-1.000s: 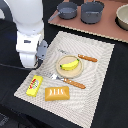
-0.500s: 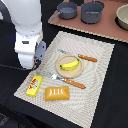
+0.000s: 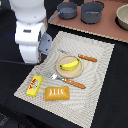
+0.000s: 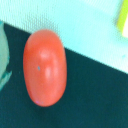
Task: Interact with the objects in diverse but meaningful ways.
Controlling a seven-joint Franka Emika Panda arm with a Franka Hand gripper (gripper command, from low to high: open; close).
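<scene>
One red tomato [image 4: 45, 67] lies elongated across the mat's edge; fingers' state unclear.

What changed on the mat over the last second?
Nothing visibly moved. The arm hangs over the exterior view's left edge of the mat as before; its gripper is hidden there. The banana on its plate, the yellow box, the bread block, fork and knife lie where they were. The wrist view shows the red fruit close up, not gripped.
</scene>
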